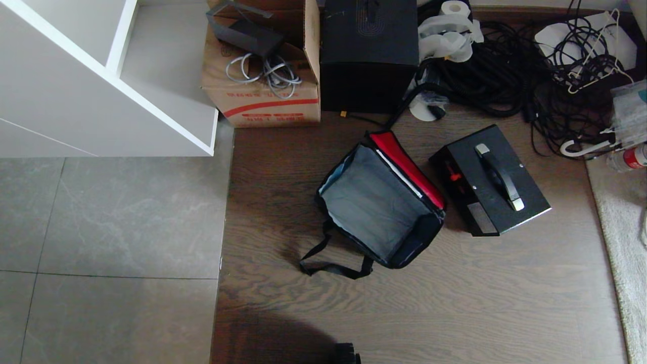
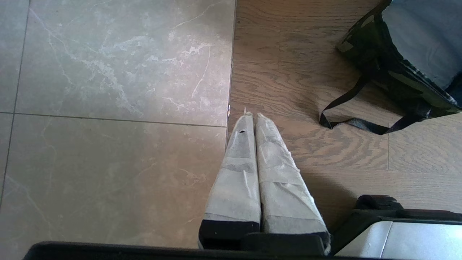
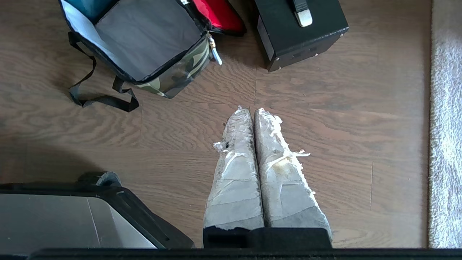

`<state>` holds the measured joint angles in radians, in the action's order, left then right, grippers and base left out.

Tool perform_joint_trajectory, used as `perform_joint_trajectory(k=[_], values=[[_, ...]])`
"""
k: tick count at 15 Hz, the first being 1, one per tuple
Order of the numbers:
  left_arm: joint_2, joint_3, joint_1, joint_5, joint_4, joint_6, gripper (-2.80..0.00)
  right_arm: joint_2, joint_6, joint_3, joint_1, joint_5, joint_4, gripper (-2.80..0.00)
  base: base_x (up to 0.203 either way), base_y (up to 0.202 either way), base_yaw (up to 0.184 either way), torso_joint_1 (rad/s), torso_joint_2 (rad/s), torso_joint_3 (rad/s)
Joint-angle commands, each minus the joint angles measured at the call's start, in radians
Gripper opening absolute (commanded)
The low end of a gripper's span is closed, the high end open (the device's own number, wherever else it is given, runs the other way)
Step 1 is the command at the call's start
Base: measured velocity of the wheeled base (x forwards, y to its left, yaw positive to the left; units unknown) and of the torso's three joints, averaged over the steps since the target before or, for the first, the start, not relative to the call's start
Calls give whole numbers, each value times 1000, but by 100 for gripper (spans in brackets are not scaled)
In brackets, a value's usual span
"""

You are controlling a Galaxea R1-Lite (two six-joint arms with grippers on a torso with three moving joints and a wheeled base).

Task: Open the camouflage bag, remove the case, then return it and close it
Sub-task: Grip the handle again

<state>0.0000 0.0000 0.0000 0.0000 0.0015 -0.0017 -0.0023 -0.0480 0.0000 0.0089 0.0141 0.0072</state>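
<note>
From the head camera, neither gripper is showing; the camouflage bag (image 1: 380, 202) is sitting open on the wooden floor (image 1: 455, 303), its grey lining facing up and its red lid lining folded back toward the case (image 1: 489, 181), which is lying flat just beside it with the bar handle on top. A black strap (image 1: 333, 265) is trailing from the bag's near corner, and a cardboard box (image 1: 263, 76), a larger black box (image 1: 369, 55) and a tangle of cables (image 1: 510, 76) are standing beyond. In the left wrist view, the left gripper (image 2: 251, 116) is hanging over the seam between grey tile (image 2: 108, 108) and wood, its wrapped fingers (image 2: 238, 169) pressing together on nothing; the bag (image 2: 397, 72) is lying ahead of the tips and off to one side, well apart. In the right wrist view, the right gripper (image 3: 252, 111) is hovering above bare wood, its frayed, taped fingers (image 3: 278, 173) also pressing together and holding nothing; the open bag (image 3: 173, 70) and the case (image 3: 299, 36) are both lying ahead of the fingertips, apart from them, with a pale rug (image 3: 445, 126) running along one side.
</note>
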Motion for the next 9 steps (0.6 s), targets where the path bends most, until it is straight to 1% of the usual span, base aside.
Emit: perform_joint_trajectory(k=[1, 6, 7, 8, 9], values=[[2, 0, 0, 0, 0, 0, -280, 2, -15, 2, 0, 0, -6, -280, 0, 0, 0, 0, 0, 0], [2, 0, 0, 0, 0, 0, -280, 4, -6, -10, 0, -6, -9, -280, 0, 0, 0, 0, 0, 0], [2, 0, 0, 0, 0, 0, -280, 13, -10, -54, 0, -3, 14, -280, 0, 0, 0, 0, 0, 0], [2, -2, 0, 0, 0, 0, -280, 30, -15, -136, 0, 1, 74, -280, 0, 0, 0, 0, 0, 0], [2, 0, 0, 0, 0, 0, -280, 47, -18, -243, -1, 3, 184, -280, 0, 0, 0, 0, 0, 0]])
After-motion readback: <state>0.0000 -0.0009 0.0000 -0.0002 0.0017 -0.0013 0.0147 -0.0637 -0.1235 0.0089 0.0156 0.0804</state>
